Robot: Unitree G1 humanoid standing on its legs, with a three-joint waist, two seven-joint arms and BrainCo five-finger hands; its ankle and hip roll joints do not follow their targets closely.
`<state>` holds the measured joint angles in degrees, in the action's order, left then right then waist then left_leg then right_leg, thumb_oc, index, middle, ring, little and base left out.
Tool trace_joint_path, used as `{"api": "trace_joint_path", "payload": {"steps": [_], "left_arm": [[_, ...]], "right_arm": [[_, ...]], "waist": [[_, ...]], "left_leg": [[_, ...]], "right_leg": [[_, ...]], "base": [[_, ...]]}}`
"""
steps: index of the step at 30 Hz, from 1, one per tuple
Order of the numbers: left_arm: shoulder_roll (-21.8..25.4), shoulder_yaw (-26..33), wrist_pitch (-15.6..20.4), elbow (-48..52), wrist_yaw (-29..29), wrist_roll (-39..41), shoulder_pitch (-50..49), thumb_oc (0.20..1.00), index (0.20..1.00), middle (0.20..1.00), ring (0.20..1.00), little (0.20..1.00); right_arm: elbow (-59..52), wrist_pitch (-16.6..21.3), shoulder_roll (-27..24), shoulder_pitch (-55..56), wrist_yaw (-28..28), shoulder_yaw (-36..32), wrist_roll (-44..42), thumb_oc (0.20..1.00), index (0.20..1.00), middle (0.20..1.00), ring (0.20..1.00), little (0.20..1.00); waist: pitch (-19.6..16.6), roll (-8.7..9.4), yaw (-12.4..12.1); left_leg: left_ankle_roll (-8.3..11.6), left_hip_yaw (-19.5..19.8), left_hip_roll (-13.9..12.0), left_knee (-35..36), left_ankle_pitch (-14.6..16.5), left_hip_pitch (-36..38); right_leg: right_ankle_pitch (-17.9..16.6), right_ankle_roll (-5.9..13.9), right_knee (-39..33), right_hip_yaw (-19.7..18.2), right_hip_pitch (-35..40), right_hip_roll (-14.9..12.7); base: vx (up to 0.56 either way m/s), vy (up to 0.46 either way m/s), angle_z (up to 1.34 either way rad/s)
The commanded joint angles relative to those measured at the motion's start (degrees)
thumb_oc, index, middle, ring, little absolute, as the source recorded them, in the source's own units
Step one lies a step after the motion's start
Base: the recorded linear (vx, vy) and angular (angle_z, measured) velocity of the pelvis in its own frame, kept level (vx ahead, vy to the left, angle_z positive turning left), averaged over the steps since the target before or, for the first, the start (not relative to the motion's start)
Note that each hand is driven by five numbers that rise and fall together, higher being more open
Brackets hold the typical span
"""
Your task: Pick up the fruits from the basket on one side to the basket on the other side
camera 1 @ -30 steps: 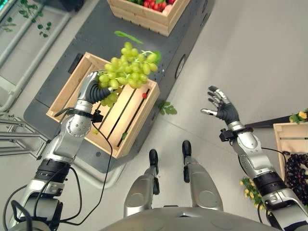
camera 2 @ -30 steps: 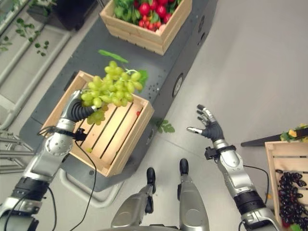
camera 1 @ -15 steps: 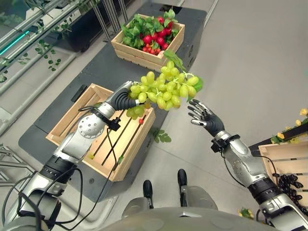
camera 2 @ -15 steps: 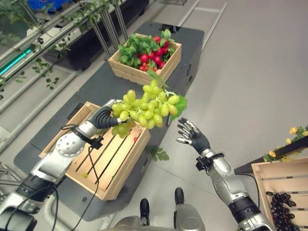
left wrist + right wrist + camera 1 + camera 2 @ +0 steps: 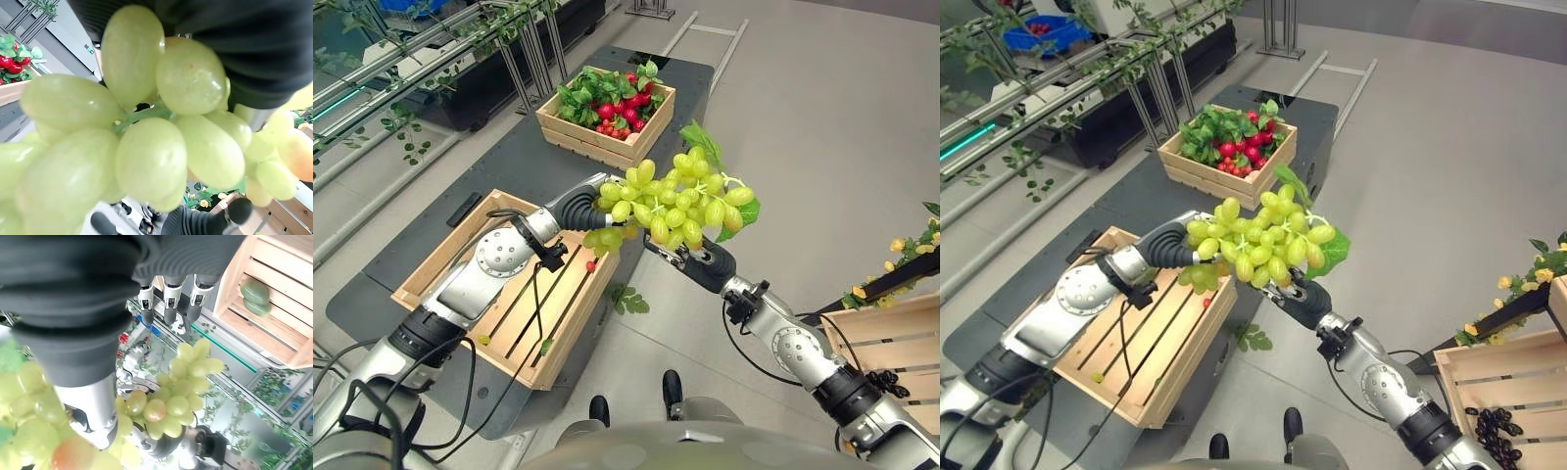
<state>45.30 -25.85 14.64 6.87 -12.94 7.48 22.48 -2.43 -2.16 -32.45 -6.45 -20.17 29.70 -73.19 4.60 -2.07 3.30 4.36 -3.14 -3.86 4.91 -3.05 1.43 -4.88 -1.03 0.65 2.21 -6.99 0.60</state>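
Left hand [image 5: 579, 208] is closed on the end of the green grapes [image 5: 677, 201] away from the stem; I see the bunch raised in the air, out past the corner of the near crate [image 5: 440, 259] and above the floor gap between the two sides. The left wrist view has the grapes pressed right up against the hand's dark cover.

Right hand [image 5: 697, 262] sits directly under the bunch, touching or just beside its underside. In the right wrist view its fingers [image 5: 166, 301] reach out straight, apart, not wrapped round anything, with grapes hanging past them.

Near crate is slatted wood on the dark platform [image 5: 499, 166]; I see a small red fruit [image 5: 591, 265] at its inner edge and a couple of green bits on the slats. Far crate [image 5: 604, 111] on the same platform holds red fruit with green leaves.

On my right, another crate [image 5: 1498, 377] stands raised off the floor with dark grapes [image 5: 1496, 424] in it. A loose green leaf [image 5: 628, 300] lies on the floor beside the platform.
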Motion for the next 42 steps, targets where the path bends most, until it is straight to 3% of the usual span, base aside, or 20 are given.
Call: {"api": "trace_joint_path", "payload": {"steps": [1,19,32,42], "left_arm": [[0.01,1.66,3.57,3.43,1.52,-0.25,3.67,0.200,0.200,0.200,0.200,0.200],[3.37,2.50,4.60,0.58,1.66,-7.35,2.15,0.200,0.200,0.200,0.200,0.200],[2.99,11.00,4.15,-2.93,4.88,-10.88,-2.77,0.200,0.200,0.200,0.200,0.200],[2.11,13.19,4.26,-3.13,5.72,-13.11,-4.25,0.200,0.200,0.200,0.200,0.200]], "right_arm": [[-6.67,2.09,0.99,-0.49,-1.20,0.25,-4.68,1.000,1.000,1.000,1.000,1.000],[-11.37,3.80,0.68,0.39,-1.90,-2.24,-7.11,1.000,1.000,1.000,1.000,1.000],[-12.34,1.82,-0.29,2.86,-2.83,-3.34,-7.28,1.000,1.000,1.000,1.000,1.000],[-13.09,1.33,-0.84,2.73,-2.87,-3.55,-7.34,1.000,1.000,1.000,1.000,1.000]], "waist": [[-3.16,3.01,-0.66],[-1.75,2.69,-0.86],[-2.17,2.95,-0.72],[-2.41,3.04,-0.69]], "left_leg": [[-0.69,-0.02,1.77,-3.07,5.49,1.33],[-0.68,0.15,1.30,-4.29,5.93,0.51],[-0.70,0.07,1.38,-4.33,6.22,0.76],[-0.88,0.03,1.53,-4.43,6.53,0.85]], "right_leg": [[-0.01,8.34,-2.30,0.07,3.81,-4.87],[0.33,8.17,-1.69,-0.04,3.34,-4.65],[0.45,8.02,-1.71,-0.20,3.69,-4.79],[0.49,8.01,-1.65,-0.29,3.80,-4.87]], "base": [[0.00,0.000,0.00],[0.00,0.000,0.00],[0.00,0.000,0.00],[0.00,0.000,0.00]]}}
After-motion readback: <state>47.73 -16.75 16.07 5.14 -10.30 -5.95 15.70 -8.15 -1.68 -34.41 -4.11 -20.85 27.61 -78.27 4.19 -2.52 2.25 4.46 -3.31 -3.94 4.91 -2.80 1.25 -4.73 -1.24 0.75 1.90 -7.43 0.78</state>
